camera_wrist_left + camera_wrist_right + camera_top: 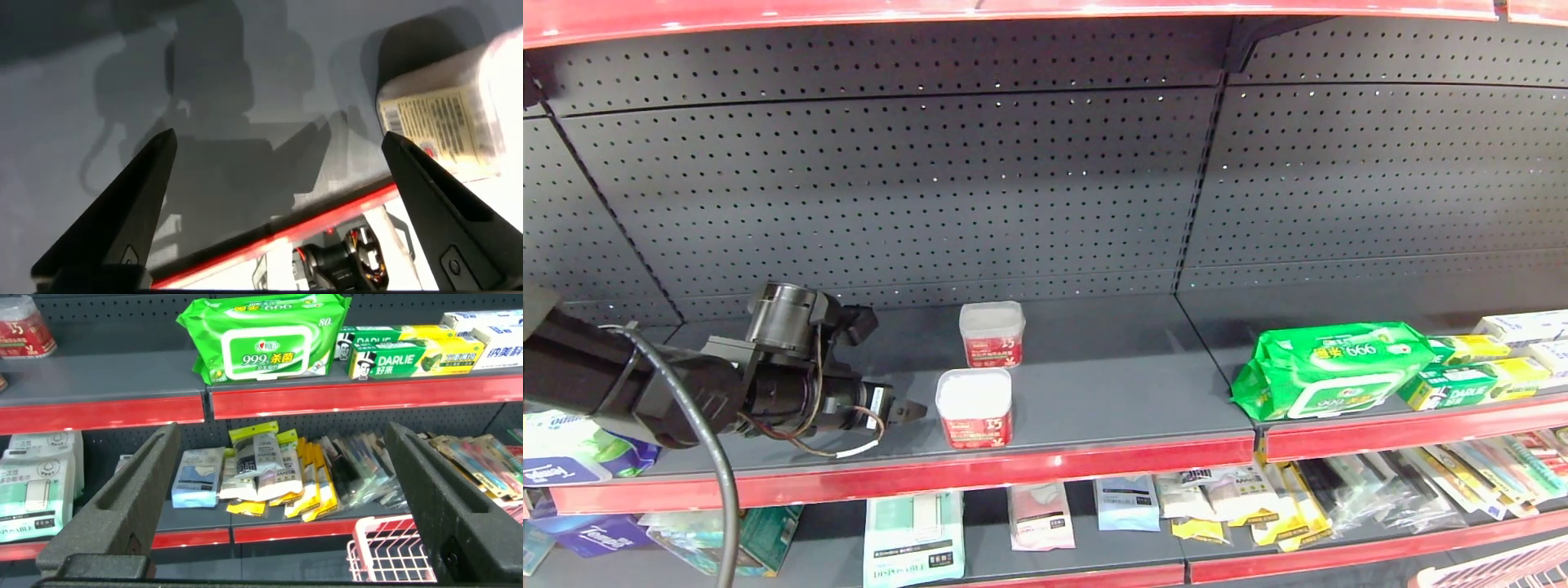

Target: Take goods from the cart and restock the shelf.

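Left gripper [913, 408], fingers open, sits just beside the front tub [974, 407] on the shelf [1111, 384]; right gripper [282, 429] fingers open.

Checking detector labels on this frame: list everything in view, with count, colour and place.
tubs: 2, white with red labels, on the middle shelf; front tub by the edge, back tub behind it
wipes pack: 1, green, right bay, same level
toothpaste boxes: at least 2, green-yellow, right of the wipes pack
tissue packs: count unclear, blue-white, far left
hanging packets: many, mixed colours, lower shelf
wire basket: 1, red, bottom right, below the lower shelf
left claw: 1, black, open, over the middle shelf, left of the front tub
right claw: 1, black, open, facing the lower shelf
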`<state>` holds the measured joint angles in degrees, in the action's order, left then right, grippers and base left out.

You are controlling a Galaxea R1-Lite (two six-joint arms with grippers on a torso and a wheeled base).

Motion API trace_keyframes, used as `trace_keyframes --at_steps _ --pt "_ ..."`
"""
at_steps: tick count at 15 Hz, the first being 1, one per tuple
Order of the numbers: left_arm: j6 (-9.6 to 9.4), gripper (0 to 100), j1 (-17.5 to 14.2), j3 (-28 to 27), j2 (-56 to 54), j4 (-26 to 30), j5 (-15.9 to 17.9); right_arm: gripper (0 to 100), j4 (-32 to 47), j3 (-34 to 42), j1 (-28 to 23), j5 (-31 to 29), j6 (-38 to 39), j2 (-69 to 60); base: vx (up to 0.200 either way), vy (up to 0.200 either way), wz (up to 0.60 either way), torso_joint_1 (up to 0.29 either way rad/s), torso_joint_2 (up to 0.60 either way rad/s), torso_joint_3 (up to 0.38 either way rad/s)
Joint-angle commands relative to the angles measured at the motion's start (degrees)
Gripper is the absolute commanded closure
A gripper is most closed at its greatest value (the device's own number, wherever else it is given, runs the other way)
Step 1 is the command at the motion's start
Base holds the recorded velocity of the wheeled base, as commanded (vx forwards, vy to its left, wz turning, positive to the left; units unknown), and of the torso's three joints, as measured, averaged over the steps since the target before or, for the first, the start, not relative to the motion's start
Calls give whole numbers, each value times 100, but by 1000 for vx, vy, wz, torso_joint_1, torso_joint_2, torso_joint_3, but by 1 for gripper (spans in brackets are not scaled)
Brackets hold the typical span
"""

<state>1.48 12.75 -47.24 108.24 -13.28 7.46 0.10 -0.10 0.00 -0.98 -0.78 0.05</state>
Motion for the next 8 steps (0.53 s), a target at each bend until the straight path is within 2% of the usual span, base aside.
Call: trace_keyframes --at_steps 1,8 --pt "2 0 8 -110 136 0 -8 0 -1 1 0 1 -1 4 0 0 0 0 0 0" --pt "2 0 17 -154 215 0 1 0 -1 1 0 1 -1 4 0 0 0 0 0 0"
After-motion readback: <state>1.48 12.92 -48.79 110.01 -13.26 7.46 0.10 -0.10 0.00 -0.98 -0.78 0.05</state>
